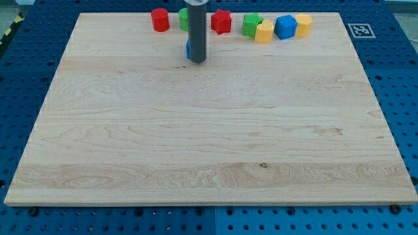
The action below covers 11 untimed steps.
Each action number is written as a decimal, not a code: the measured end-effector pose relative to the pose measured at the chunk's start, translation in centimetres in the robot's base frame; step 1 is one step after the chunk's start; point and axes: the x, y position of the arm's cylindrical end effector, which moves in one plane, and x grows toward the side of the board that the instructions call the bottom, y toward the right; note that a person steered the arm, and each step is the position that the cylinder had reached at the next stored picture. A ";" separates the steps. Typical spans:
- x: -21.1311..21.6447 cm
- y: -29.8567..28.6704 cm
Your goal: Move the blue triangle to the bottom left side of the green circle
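Jaws are not fitted; the rod's tip (197,61) is seen touching the blue triangle (188,49), just below the green circle (183,17).

I count eight blocks on one wooden board (209,143): two red, a cylinder (160,19) and a star (221,21); two green, one (183,17) partly hidden, one (251,24) blocky; two yellow (264,31) (304,25); two blue, a cube (285,27) and a sliver (188,49) behind my one rod, whose tip (197,61) shows.
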 end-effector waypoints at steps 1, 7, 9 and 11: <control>-0.3 -0.4; -3.6 -2.6; -3.6 -1.0; -6.1 1.2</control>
